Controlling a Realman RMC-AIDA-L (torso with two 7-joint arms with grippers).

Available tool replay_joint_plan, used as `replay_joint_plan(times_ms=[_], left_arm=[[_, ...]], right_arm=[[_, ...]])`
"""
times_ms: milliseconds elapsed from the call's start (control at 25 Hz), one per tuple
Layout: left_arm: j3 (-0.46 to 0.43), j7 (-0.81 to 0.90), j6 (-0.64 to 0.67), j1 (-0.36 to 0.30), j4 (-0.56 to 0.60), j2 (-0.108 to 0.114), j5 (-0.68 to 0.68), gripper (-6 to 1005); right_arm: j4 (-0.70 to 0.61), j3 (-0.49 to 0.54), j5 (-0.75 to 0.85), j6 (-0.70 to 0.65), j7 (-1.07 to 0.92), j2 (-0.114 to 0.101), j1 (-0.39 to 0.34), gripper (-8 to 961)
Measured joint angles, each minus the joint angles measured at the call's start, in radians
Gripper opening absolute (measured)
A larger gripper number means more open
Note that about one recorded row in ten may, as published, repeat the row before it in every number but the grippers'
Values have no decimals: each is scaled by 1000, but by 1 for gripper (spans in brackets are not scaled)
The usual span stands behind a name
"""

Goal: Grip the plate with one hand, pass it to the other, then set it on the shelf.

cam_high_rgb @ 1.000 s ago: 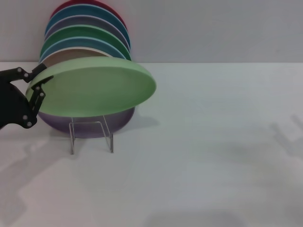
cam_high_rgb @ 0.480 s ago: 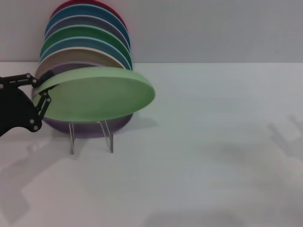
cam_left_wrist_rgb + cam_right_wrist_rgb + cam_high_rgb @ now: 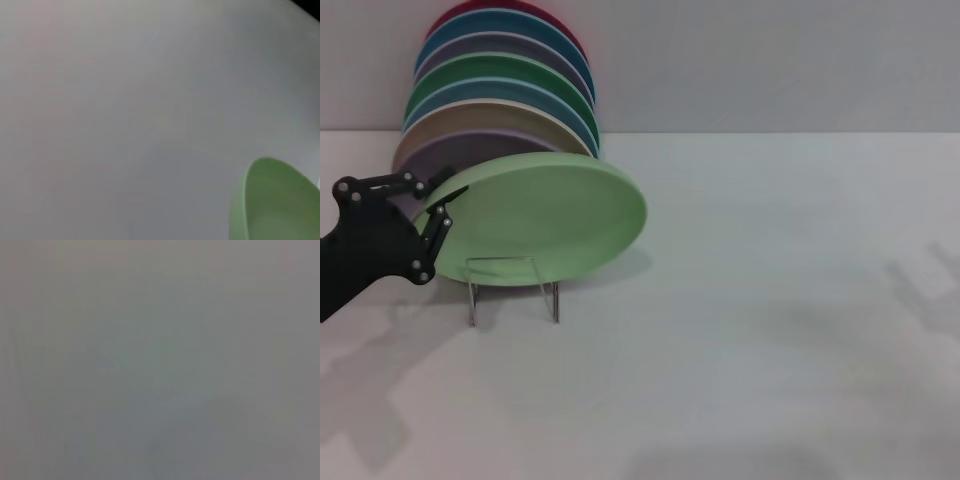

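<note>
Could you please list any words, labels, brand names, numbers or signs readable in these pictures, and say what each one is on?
None: no view shows any readable text.
Light-green plate: plain, no print or mark.
Stacked plates behind it: plain colours, no labels.
Clear rack: no lettering.
Left end effector: black, gripping the plate's rim, no visible brand or number.
White table: unmarked.
Right wrist view: only a blank grey surface.
</note>
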State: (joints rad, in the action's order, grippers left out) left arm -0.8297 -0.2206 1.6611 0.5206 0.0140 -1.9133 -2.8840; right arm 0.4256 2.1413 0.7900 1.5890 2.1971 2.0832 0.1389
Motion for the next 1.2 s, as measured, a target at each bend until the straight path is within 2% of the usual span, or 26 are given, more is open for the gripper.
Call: replay_joint_plan(times_ms=[120,320,520,880,920,1040,1080,1120,1200], left_arm=[[-16,-38,-19,-5,2,-15,2,119],[-29,-41,-29,-8,2,-19,2,124],[-83,-44,-55,-14,1,-31,2,134],[-83,-94,-22,-53,-40,-43,-1,174],[-81,-128,11,-86,-45,-65,-4,179],[-85,-144,38,-105,-45,-75,-2,193],[-126,-172,92,-156,-53,-97,3,197],[-151,-177,106,-177,-60,-106,4,202],[-272,-148,115,-227,-87,-129,9,211]], right_arm=[[2,0,0,6,-2,0,0,820],[2,0,7,6,0,-1,1,820],[2,0,16,8,0,-2,2,820],[5,4,26,18,1,-2,-2,820],[8,5,26,19,1,-2,-1,820],[11,6,26,19,9,-2,-1,820],[12,7,26,19,20,-2,-2,820],[10,9,25,19,74,0,-7,820],[6,8,23,18,110,2,-8,820]])
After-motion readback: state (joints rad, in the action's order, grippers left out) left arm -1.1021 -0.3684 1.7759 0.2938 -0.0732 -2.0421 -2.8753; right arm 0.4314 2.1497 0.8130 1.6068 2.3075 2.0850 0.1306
